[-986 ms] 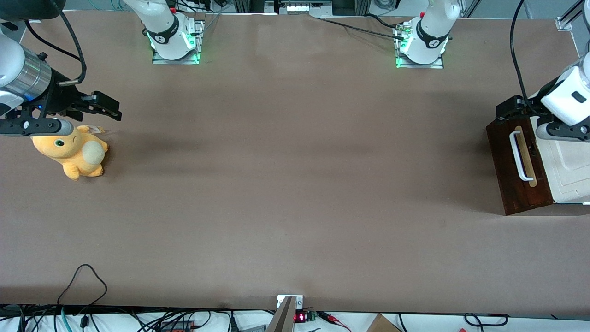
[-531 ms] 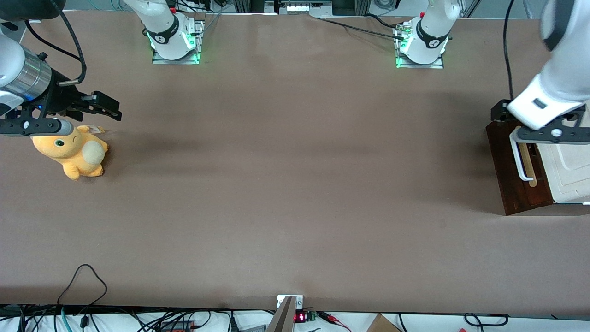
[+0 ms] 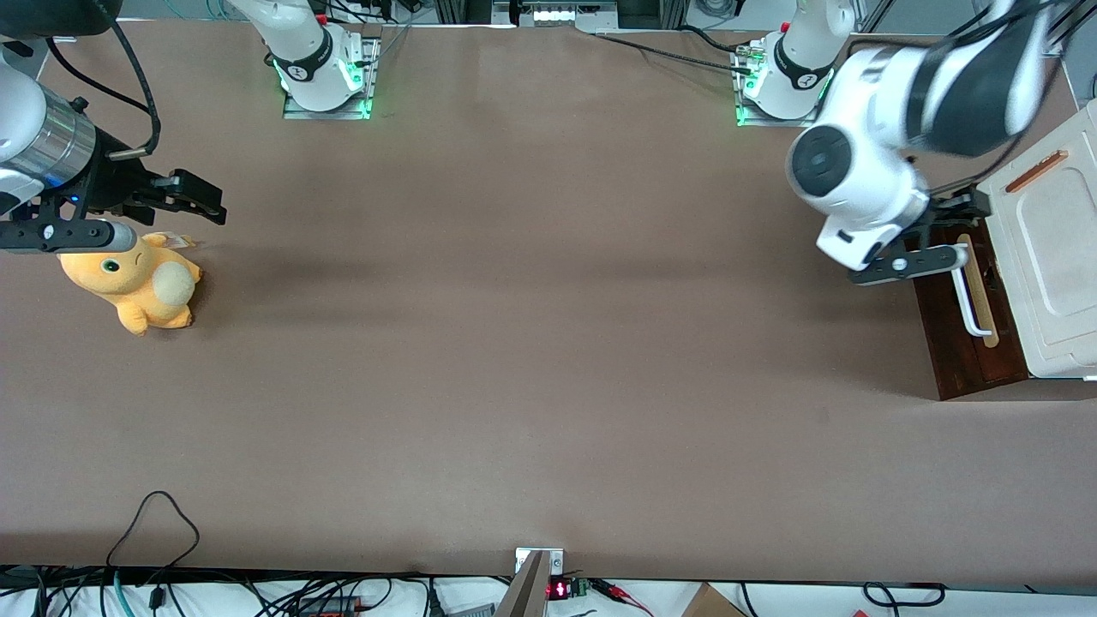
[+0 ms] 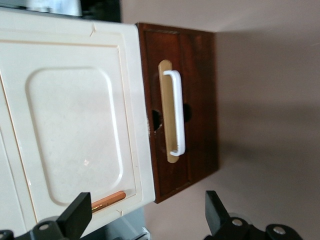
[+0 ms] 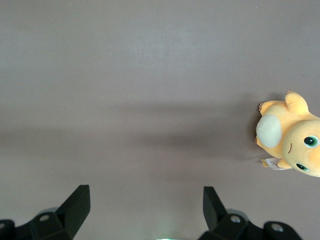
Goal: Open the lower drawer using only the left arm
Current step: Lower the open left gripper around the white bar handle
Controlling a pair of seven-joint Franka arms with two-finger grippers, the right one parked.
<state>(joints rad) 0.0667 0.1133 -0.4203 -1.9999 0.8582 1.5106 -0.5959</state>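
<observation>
Dark brown wooden lower drawer with a long white bar handle on a tan strip, standing at the working arm's end of the brown tabletop, front facing toward the tabletop's middle. Shut, by the look of it, with the front sitting just proud of the cream-white panel above it; a small copper-brown bar near that panel's edge farther from the front camera.

Glossy white left arm with black panels, reaching in over that end of the tabletop, wrist block above the bare surface just in front of the drawer. Black hand pointing at the drawer front, close to the end of the white handle farther from the front camera; touching or just apart cannot be told. From the wrist camera: two black fingertips set wide apart, nothing between them, drawer front and white handle seen ahead with a clear gap.

Orange plush toy with a cream belly patch, lying toward the parked arm's end of the tabletop, well apart from the drawer.
</observation>
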